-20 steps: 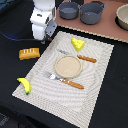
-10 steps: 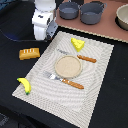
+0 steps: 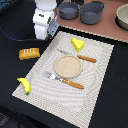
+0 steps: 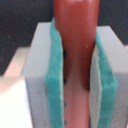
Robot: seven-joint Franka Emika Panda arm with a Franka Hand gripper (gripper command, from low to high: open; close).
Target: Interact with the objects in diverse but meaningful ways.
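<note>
My gripper (image 3: 46,36) hangs over the table just left of the placemat's far corner on the exterior view's left. In the wrist view it (image 4: 77,90) is shut on the reddish-brown sausage (image 4: 75,45), which lies level between the green pads (image 4: 54,85). The yellow cheese wedge (image 3: 77,44) lies on the placemat near its far edge. The orange-brown bun with white stripes (image 3: 29,53) lies on the black table left of the mat. The yellow green-tipped banana (image 3: 24,85) lies at the mat's near left corner.
A tan plate (image 3: 67,66) sits mid-placemat (image 3: 95,85). An orange-handled knife (image 3: 86,58) lies beyond it, an orange-handled fork (image 3: 67,81) in front. Two grey pots (image 3: 69,10) (image 3: 92,12) and a bowl (image 3: 122,16) stand at the back.
</note>
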